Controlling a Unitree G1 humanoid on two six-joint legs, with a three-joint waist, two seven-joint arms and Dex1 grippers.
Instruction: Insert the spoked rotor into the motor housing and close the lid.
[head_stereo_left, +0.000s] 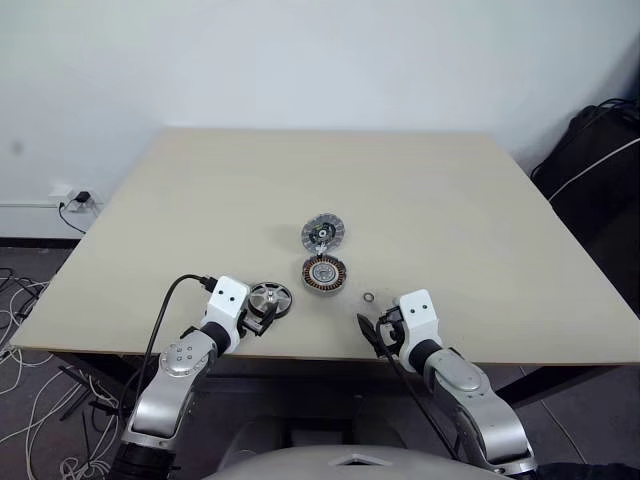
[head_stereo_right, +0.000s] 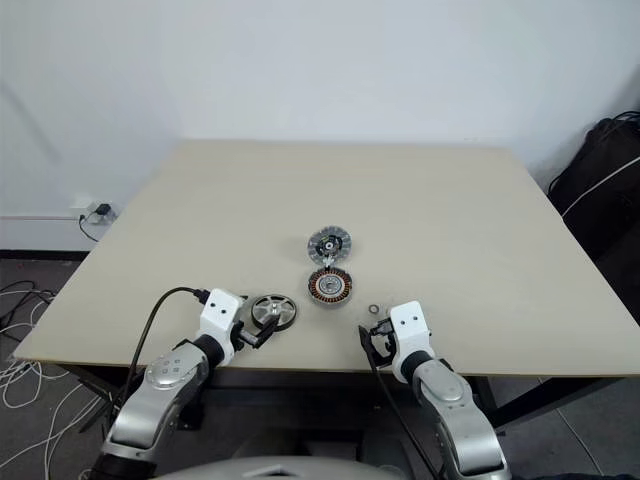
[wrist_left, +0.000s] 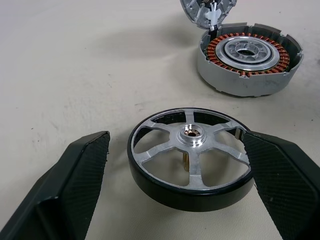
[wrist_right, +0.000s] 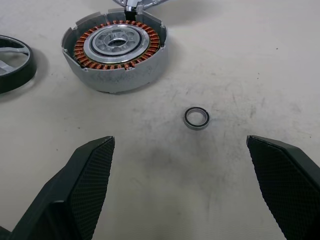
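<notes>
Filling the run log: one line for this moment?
left gripper: open around spoked rotor | right gripper: open | motor housing: no rotor in it | lid: off

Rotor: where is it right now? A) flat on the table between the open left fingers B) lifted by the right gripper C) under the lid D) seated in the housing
A: the rotor lies flat on the table between the open left gripper's fingers, apart from the housing.

Counted on tabletop (head_stereo_left: 450, 220): one spoked rotor (head_stereo_left: 270, 297), one motor housing (head_stereo_left: 324, 273), one lid (head_stereo_left: 323, 234), one small metal ring (head_stereo_left: 368, 298). Two pincers: left (head_stereo_left: 266, 317), right (head_stereo_left: 372, 332).
</notes>
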